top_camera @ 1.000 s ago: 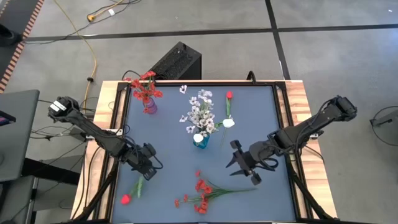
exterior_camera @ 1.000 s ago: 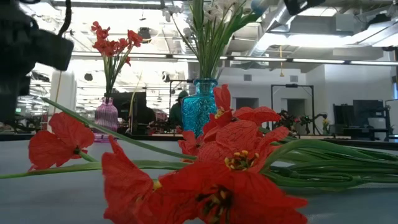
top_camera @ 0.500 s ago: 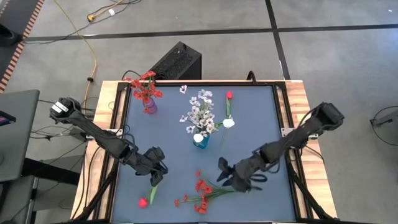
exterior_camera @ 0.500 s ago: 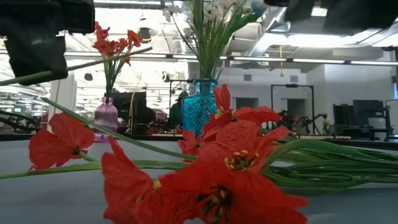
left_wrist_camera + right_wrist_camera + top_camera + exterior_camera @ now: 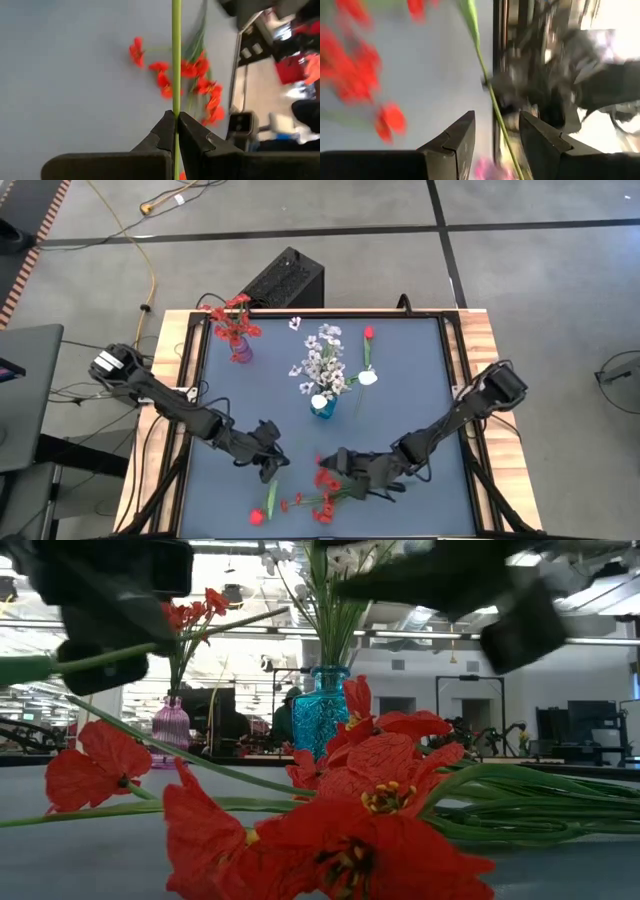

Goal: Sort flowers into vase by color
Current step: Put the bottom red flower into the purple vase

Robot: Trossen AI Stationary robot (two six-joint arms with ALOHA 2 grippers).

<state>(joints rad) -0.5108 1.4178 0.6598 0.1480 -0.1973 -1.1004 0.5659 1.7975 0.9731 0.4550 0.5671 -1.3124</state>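
Note:
My left gripper (image 5: 268, 467) is shut on a single red flower (image 5: 258, 517), whose green stem (image 5: 176, 55) is held above the near part of the table. My right gripper (image 5: 333, 463) hovers part open well above a red spray (image 5: 320, 492) that lies flat on the table. In the right wrist view, the held stem (image 5: 487, 85) shows in line with the gap between its fingers. A purple vase (image 5: 241, 350) with red blooms stands at the far left. A blue vase (image 5: 322, 406) with white blooms stands mid-table. One red stem (image 5: 368, 345) and a white bloom (image 5: 368, 378) lie beside it. My left gripper pinches the flower's thin green stem (image 5: 176, 107) between its two fingertips, partway along its length. The fingers slant down from the table's left side and lie across the stem. The flower is lifted clear, its stem (image 5: 180, 640) near level and its bloom toward the near edge.
A small white bloom (image 5: 295, 323) lies near the far edge. The table's wooden side rails (image 5: 470, 395) flank the blue mat. Both arms meet near the front middle, with the two grippers close together over the red spray (image 5: 350, 810).
My left gripper has carried the single red flower toward the table's right and near edge and has tipped up toward level. My right gripper has come down and toward the table's left and near edge, high above the red spray, rolling its wrist. Neither gripper's opening has changed.

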